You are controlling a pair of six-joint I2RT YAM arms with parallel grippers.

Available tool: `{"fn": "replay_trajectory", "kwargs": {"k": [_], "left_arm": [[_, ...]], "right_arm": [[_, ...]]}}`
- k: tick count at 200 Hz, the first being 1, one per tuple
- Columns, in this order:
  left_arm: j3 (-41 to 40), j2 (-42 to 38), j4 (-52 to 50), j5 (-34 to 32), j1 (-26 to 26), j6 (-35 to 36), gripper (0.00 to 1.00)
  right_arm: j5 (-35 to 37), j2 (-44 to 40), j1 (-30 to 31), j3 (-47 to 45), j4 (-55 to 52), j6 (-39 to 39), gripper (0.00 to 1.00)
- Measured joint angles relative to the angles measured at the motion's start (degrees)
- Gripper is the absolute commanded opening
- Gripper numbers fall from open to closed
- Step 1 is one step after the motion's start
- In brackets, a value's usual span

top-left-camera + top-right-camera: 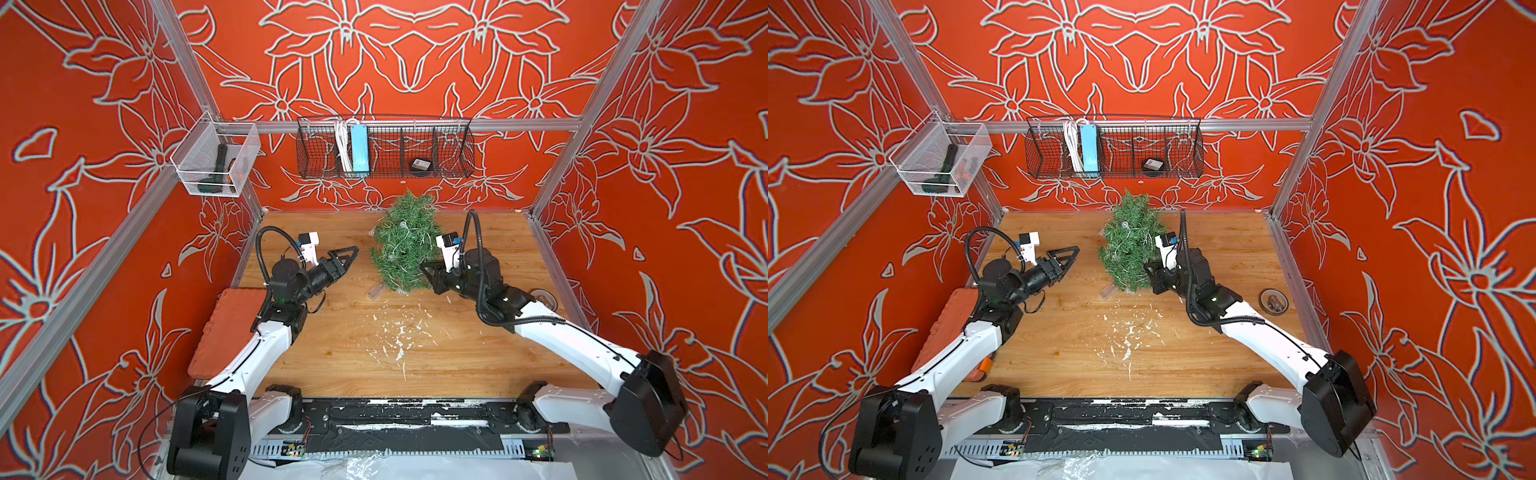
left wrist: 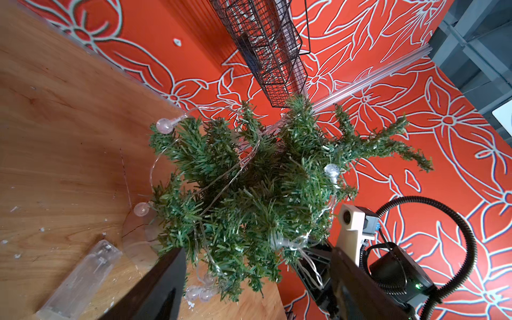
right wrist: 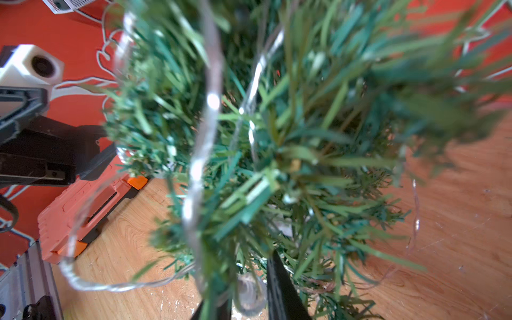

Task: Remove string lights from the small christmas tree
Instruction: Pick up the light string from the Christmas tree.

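Observation:
The small christmas tree (image 1: 405,245) (image 1: 1131,245) stands upright at the back middle of the wooden table, and the string lights (image 2: 165,126) (image 3: 205,124) are wound through its branches. Their clear battery box (image 2: 80,279) (image 1: 376,289) lies on the table at the tree's foot. My right gripper (image 1: 428,270) (image 3: 246,279) is pushed into the tree's lower right side. Its jaws are closed on a clear bulb (image 3: 250,296) of the lights. My left gripper (image 1: 353,251) (image 2: 257,299) hovers open just left of the tree, apart from it, holding nothing.
An orange case (image 1: 226,332) lies at the table's left edge under my left arm. A small round dish sits at the right edge. A black wire basket (image 1: 384,149) and a white mesh basket (image 1: 216,162) hang on the walls. White flecks (image 1: 399,332) litter the middle.

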Motion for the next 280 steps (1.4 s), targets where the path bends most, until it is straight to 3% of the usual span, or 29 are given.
{"fn": "replay_trajectory", "kwargs": {"k": [62,110,180,236,280], "left_arm": [[2.54,0.04,-1.49,0.74,-1.81,1.11,0.78],[7.74,0.02,-4.46,1.46,-4.17,4.24,0.78],[14.36,0.11,-11.02,0.15,-7.96,12.79,0.78],[17.84,0.11,-17.35,-5.18,-12.17,22.75,0.77],[17.99,0.11,-19.69,-7.89,-13.07,25.73,0.75]], "right_arm": [[-1.51,-2.64,0.00,-0.55,-1.18,0.66,0.02],[-4.02,-8.41,0.00,0.44,-7.78,0.42,0.00],[-4.98,-7.80,0.00,17.40,-16.48,-2.69,0.00],[-6.64,1.53,0.00,30.45,-18.03,-6.91,0.00],[-6.03,7.69,-0.24,38.18,-19.52,-10.12,0.00]]}}
